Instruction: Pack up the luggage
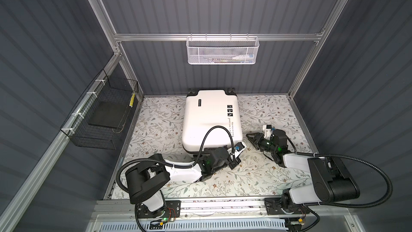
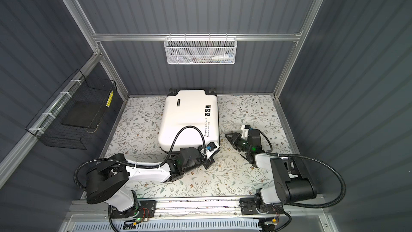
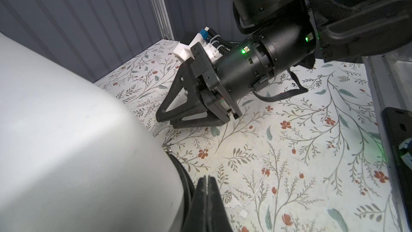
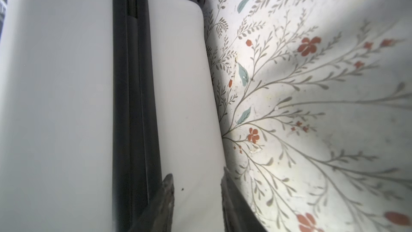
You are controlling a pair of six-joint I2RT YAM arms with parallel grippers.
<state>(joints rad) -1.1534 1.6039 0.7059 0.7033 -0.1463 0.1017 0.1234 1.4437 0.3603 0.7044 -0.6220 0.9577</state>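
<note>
The small white hard-shell suitcase (image 1: 209, 119) lies closed on the floral counter (image 1: 256, 175). The left hand (image 3: 207, 180) — fingers pressed together — is at its near corner; the right hand (image 3: 167, 121), jaws slightly apart, points at its side. A white mesh basket (image 1: 223, 51) and a black wire basket (image 1: 100, 117) hang on the walls

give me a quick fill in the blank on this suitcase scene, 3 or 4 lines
1. The luggage lies flat on the floral table with its lid ___.
2. The left gripper, at the luggage's near corner, is ___.
3. The right gripper, beside the luggage, has its jaws ___.
4. The white mesh basket hangs on the ___ wall.

Missing words: closed; shut; open; back
</note>
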